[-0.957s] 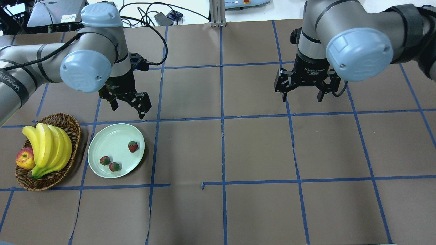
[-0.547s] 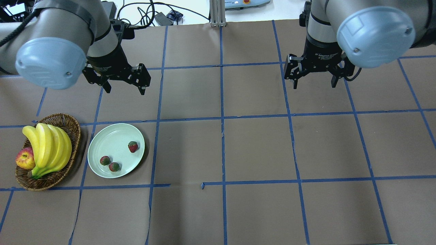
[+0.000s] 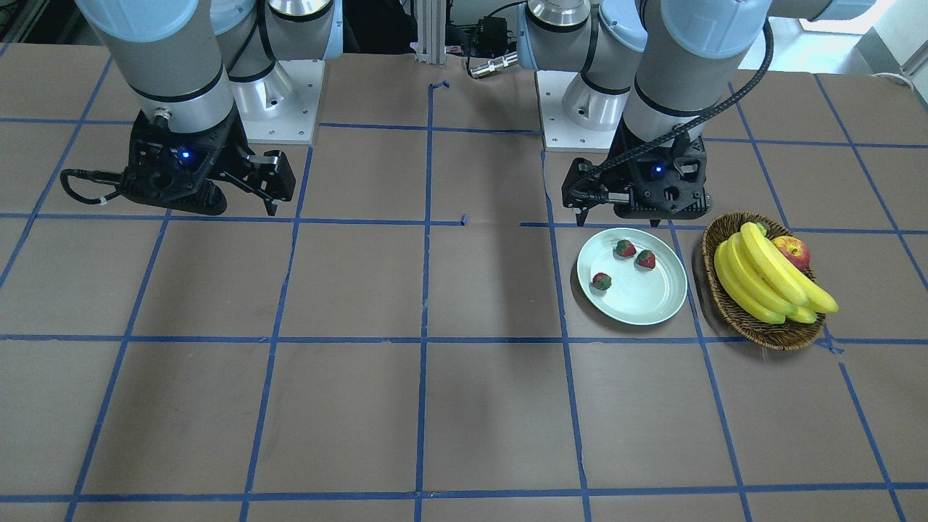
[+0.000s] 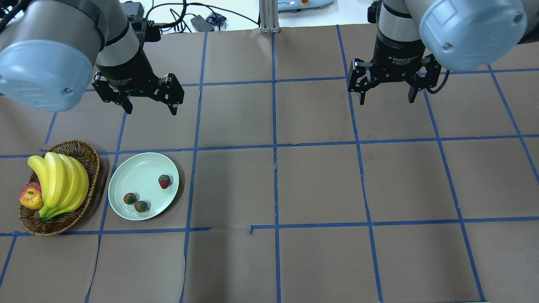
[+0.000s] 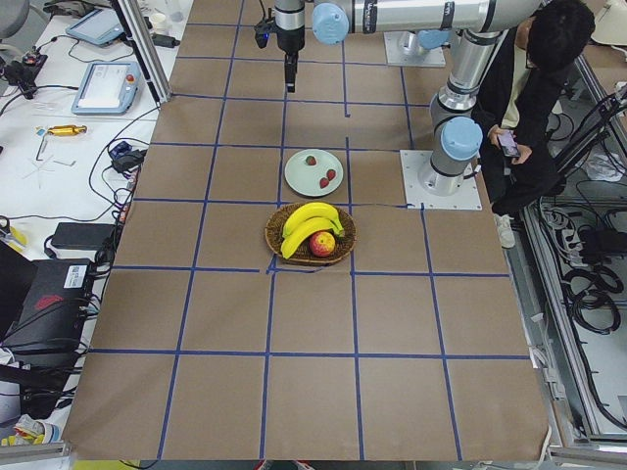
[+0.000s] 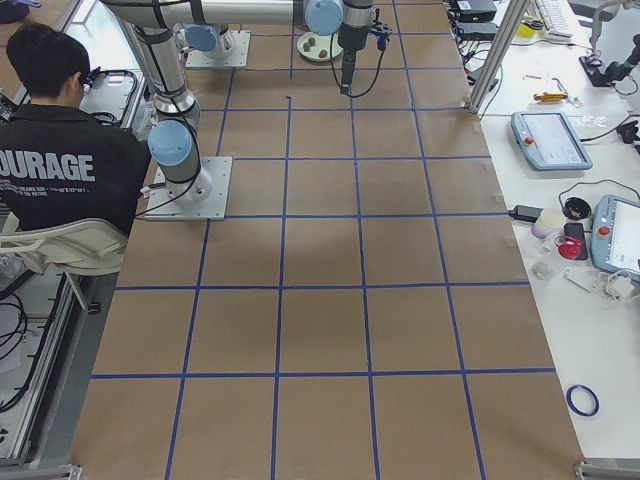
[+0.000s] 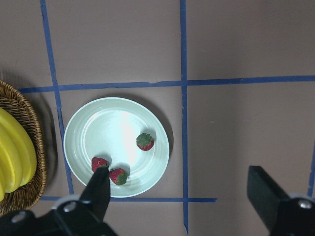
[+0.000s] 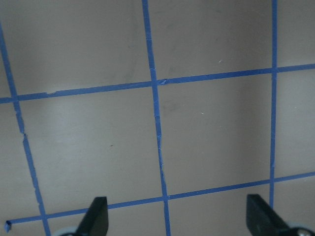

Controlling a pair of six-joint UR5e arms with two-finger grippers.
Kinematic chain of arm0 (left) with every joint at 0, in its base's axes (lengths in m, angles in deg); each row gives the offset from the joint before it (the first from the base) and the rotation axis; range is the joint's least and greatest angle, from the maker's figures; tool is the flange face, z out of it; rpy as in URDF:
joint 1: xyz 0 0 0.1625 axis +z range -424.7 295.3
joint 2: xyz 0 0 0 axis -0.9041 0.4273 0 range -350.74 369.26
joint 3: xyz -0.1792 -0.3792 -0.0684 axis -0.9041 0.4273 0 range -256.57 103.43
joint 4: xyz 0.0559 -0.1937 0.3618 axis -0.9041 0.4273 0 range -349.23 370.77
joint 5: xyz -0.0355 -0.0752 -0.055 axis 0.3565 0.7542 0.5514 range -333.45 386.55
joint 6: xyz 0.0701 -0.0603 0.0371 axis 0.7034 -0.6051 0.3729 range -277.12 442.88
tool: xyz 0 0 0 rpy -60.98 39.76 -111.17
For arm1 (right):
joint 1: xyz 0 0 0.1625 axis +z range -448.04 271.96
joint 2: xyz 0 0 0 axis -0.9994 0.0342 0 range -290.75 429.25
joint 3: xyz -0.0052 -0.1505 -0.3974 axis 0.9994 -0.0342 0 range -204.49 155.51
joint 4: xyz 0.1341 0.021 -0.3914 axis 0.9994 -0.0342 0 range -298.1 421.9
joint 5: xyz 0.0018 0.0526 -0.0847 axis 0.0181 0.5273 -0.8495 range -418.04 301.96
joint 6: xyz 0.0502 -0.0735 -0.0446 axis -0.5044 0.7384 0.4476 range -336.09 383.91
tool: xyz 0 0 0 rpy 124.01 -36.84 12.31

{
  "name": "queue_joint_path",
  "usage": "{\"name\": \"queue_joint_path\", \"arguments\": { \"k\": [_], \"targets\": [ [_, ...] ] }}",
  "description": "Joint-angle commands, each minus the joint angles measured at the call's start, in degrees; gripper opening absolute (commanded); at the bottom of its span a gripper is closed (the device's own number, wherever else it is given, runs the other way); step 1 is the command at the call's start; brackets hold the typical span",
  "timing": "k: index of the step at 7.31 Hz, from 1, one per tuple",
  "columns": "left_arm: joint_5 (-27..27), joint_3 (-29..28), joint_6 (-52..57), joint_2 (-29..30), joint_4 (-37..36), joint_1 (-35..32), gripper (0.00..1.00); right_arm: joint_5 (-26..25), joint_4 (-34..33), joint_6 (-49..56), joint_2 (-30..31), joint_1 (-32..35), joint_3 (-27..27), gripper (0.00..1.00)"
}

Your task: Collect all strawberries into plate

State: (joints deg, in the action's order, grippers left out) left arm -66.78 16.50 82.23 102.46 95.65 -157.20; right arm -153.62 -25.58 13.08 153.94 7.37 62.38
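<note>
Three strawberries [image 4: 164, 181] [image 4: 129, 198] [image 4: 141, 206] lie inside the pale mint-green plate [image 4: 139, 172] at the table's left. They also show in the front view [image 3: 625, 249] [image 3: 645, 259] [image 3: 601, 281] and in the left wrist view [image 7: 144, 141]. My left gripper [image 4: 150, 110] is open and empty, raised above the table just beyond the plate. My right gripper [image 4: 386, 101] is open and empty, high over bare table at the far right. The right wrist view shows only brown table and blue tape.
A brown wicker basket [image 4: 92, 162] stands left of the plate, holding bananas [image 4: 59, 181] and a red-yellow apple [image 4: 30, 197]. The brown paper table [image 4: 320, 185] is marked with a blue tape grid. Cables lie beyond the far edge. A person sits by the robot base in the side views.
Both arms have lifted and drawn back towards the table's far side. The left gripper has turned and moved away from the plate. Both grippers stay open; the strawberries have not moved.
</note>
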Motion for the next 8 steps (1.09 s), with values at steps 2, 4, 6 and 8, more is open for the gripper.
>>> {"name": "queue_joint_path", "arguments": {
  "k": [2,4,6,8],
  "targets": [
    [5.52,0.54,-0.31,0.58,-0.15,-1.1,1.0,5.49,0.81,-0.24,0.3,0.57,-0.91,1.0],
    [6.14,-0.07,-0.22,0.49,-0.15,-0.67,1.0,5.58,1.08,-0.07,0.91,0.4,-1.09,1.0],
    [5.27,-0.25,0.04,-0.2,0.11,-0.23,1.0,4.88,1.26,0.11,0.83,0.4,-0.92,1.0],
    [5.18,-1.22,0.22,-0.56,2.21,1.26,1.0,5.14,0.91,-0.06,0.39,0.4,0.31,1.0]
  ]
}}
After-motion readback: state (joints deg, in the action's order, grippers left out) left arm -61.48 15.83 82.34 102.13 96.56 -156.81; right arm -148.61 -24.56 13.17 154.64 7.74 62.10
